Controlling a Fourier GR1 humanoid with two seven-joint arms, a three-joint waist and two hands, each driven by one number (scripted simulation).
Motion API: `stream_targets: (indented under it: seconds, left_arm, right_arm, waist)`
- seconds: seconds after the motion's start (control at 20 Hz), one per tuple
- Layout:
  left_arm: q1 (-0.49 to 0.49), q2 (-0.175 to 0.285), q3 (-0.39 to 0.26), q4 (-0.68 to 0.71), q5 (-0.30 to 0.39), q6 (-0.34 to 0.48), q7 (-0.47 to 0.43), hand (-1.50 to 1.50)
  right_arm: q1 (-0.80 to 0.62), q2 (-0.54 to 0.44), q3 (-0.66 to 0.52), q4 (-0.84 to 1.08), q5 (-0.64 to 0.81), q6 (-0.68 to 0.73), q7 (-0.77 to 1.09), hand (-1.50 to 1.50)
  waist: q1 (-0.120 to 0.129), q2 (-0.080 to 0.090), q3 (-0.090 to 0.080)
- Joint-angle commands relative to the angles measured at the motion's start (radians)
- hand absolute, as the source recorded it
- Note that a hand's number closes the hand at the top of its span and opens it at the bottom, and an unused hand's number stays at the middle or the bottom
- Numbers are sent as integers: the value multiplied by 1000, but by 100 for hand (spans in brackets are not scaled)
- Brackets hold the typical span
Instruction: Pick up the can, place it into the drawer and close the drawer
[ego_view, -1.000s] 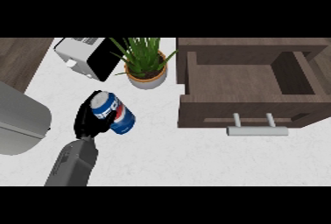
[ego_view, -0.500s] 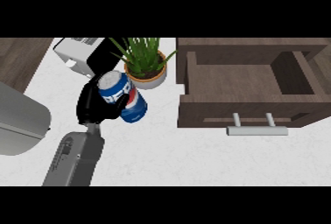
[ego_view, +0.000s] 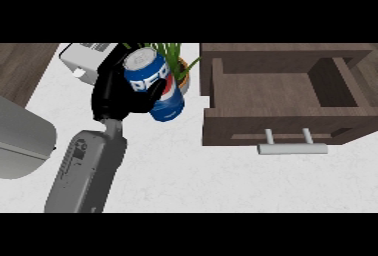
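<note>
Bench (ego_view: 221, 185) surface, white and faintly mottled, takes up most of the head view, with a strip of dark wood at its upper left corner. The drawer (ego_view: 236, 127), dark brown wood, stands pulled open at the upper right. Inside it only the lighter wooden floor shows, with a shadowed patch along the right wall. A silver bar handle (ego_view: 292, 148) juts from the drawer's front panel on two short posts.

At the left edge sits a large rounded grey appliance (ego_view: 22, 140), partly cut off by the frame. Beside it the grey forearm (ego_view: 85, 175) comes up from the lower left and ends in the black left hand (ego_view: 111, 95). This hand is clamped on the can (ego_view: 156, 82), with the palm along the can's left side and a finger curling across its front.

The can is blue with white and red markings and is tilted, its silver top leaning toward the upper left. It is outside the drawer, just left of the drawer's left wall, and overlaps the potted plant (ego_view: 179, 57) behind it. The plant's green blades and part of its pot show past the can's right side. A white toaster (ego_view: 85, 57) sits at the upper left, partly hidden by the hand.
</note>
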Motion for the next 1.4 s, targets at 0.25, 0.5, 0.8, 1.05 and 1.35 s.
stream_targets:
  seconds: [0.25,0.5,0.8,1.05,1.35]
  left_arm:
    - [-266,-10,-22,81,-32,138,121,150]
    - [-314,-10,-97,120,-11,225,128,150]
    - [-475,-10,-187,220,49,354,119,150]
    - [-553,-10,-177,415,122,333,9,150]
    - [-706,-10,-197,585,207,358,-35,150]
  right_arm:
    - [-62,-30,-11,44,-13,-8,23,-150]
    - [13,5,2,66,26,51,-66,-150]
    - [-70,6,29,10,15,-42,30,-150]
    - [-23,5,71,37,50,-13,-41,-150]
    - [-46,-7,38,2,24,-9,11,-150]
  waist:
    - [-4,2,0]
    - [-8,1,0]
    - [-10,2,0]
    - [-22,5,0]
    - [-36,8,0]
